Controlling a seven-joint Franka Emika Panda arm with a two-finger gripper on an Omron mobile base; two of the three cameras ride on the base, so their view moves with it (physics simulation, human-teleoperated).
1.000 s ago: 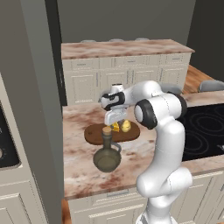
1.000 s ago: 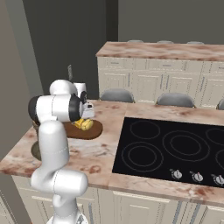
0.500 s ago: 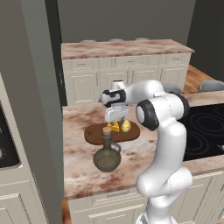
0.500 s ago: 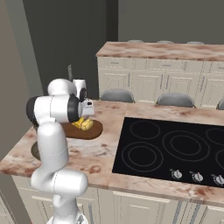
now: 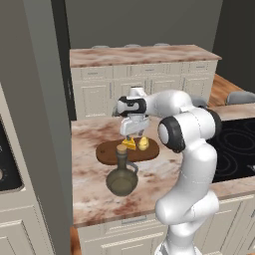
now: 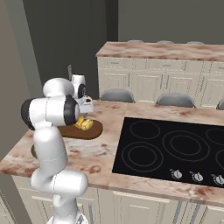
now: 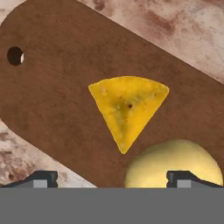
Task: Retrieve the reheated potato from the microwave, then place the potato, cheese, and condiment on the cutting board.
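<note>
Marble counter, claw (image 5: 133, 133) risen slightly, cheese (image 7: 128, 108) on cutting board (image 7: 57, 92)

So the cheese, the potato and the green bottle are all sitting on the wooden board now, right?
Not quite. The cheese and potato lie on the cutting board, but the left base view shows the condiment standing on the counter beside the board.

cheese (image 5: 129, 144) and potato (image 5: 143, 144) on cutting board (image 5: 108, 151), condiment (image 5: 122, 176) beside

cheese (image 5: 129, 144) and potato (image 5: 143, 144) side by side on cutting board (image 5: 109, 151), condiment (image 5: 122, 176) on counter (image 5: 89, 194) before board
</note>
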